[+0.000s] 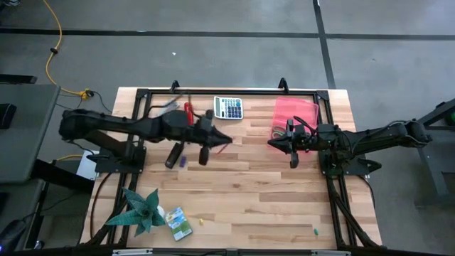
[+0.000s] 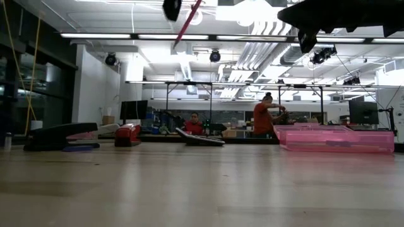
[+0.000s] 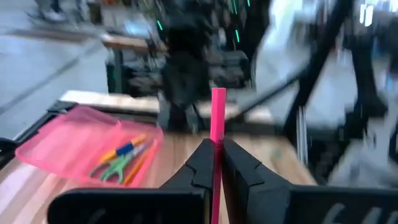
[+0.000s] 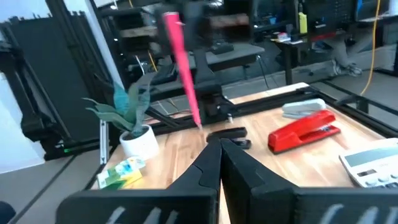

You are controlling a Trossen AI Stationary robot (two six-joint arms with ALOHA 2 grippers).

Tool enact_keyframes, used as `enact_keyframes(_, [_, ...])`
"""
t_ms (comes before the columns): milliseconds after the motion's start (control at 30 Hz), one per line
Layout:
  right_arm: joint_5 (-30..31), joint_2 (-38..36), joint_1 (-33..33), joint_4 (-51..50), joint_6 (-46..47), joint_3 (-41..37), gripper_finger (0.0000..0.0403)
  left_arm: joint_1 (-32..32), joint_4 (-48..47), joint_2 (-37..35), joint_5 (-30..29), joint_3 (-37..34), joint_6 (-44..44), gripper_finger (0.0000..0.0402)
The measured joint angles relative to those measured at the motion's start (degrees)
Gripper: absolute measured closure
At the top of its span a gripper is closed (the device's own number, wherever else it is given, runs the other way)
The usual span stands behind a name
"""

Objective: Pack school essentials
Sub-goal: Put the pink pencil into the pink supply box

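From above, the left gripper is up over the table's middle, clamped tight on a pink stick. The right gripper faces it, pinched closed with nothing in it, beside the pink tray. The crayon box sits at the near edge by the plant.

Low view: the stick hangs way above the tabletop.

Left wrist cam: scissors and an orange pencil already lie in the tray.

Right wrist cam: red stapler beside the calculator.
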Motion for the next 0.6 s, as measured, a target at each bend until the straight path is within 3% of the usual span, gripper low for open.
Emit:
enact_keyframes(167, [-0.09, 0.02, -0.1, 2.0, -0.02, -0.04, 0.0403, 3.13, 25.08, -1.09, -2.67, -13.22, -9.52, 0.0401])
enact_keyframes(267, [-0.09, 0.04, -0.13, 2.14, -0.4, -0.04, 0.0403, 3.73, 36.29, -0.39, -5.14, -17.39, -12.1, 0.0401])
enact_keyframes(600, [-0.05, 0.13, -0.13, 2.14, -0.63, -0.04, 0.0403, 3.76, 39.94, 0.07, -6.47, -19.25, -12.46, 0.0401])
